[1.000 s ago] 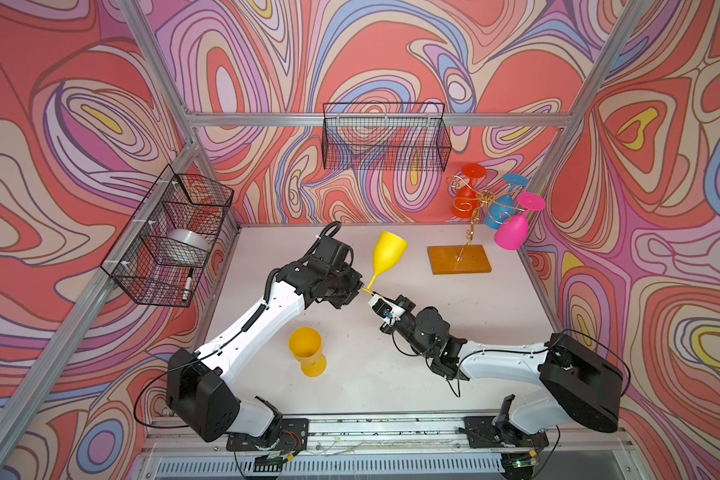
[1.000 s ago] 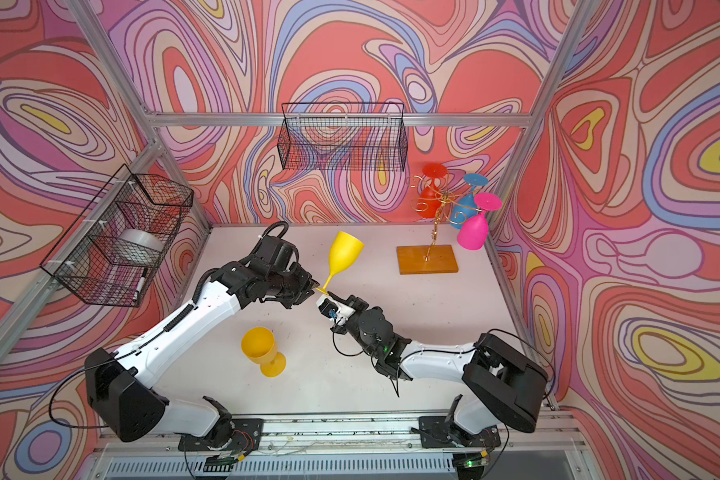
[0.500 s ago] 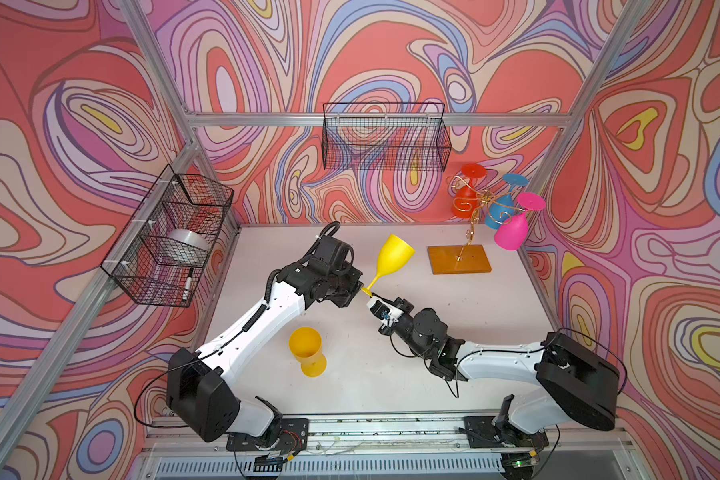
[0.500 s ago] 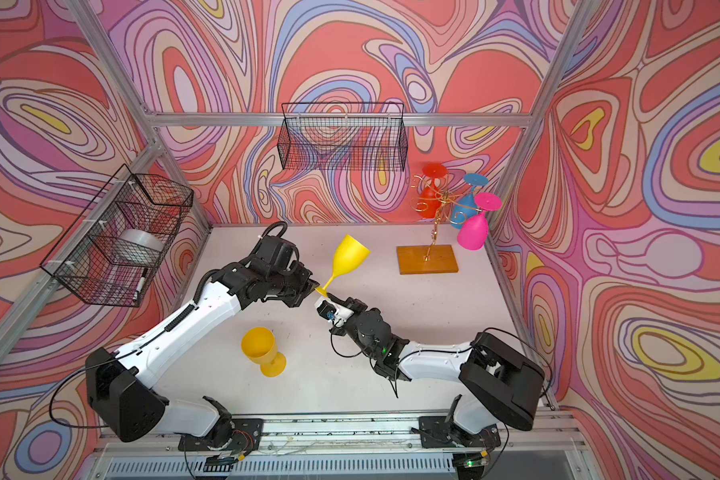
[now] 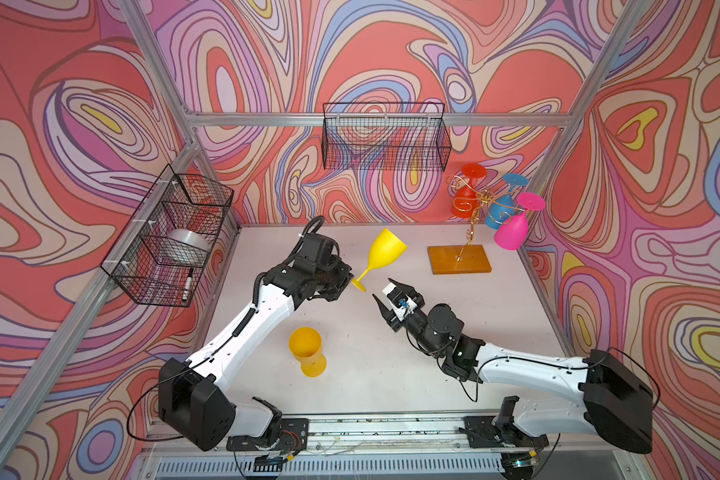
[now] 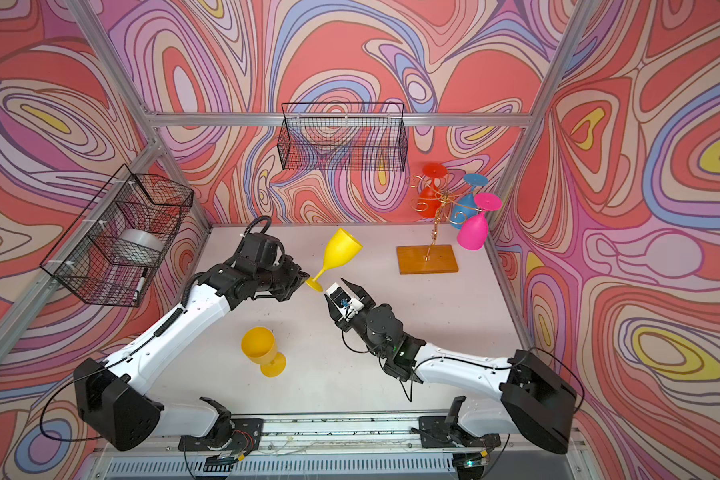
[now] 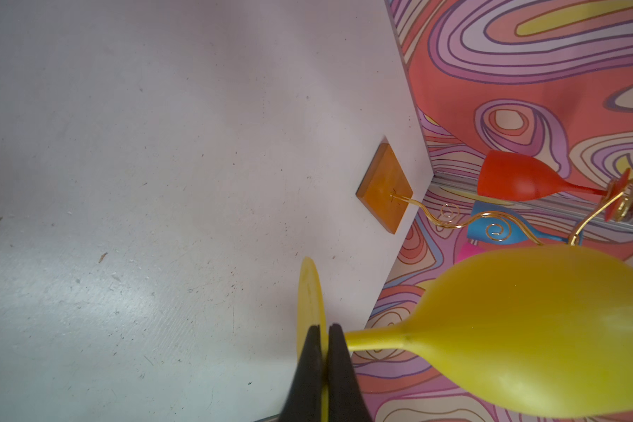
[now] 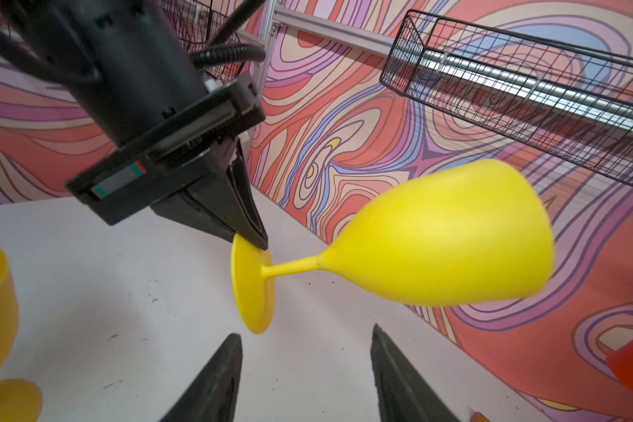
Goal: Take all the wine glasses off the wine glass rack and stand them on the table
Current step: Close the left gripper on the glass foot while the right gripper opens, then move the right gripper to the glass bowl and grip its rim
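Table (image 5: 362, 386) lies open between amber goblet (image 5: 306, 351) and wine glass rack (image 5: 445, 259).

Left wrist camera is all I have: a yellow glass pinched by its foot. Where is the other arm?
Observer: The right fingers are open and empty. They point at the foot of the yellow glass, with a gap between them.
Operator: Anything standing on the table?
Observer: A second glass, deeper yellow, stands upright on the table, nearer the front edge than the held one.
Operator: What is the pink sliver behind my glass?
Observer: A pink glass hanging bowl-down from the rack, beside the blue glass.
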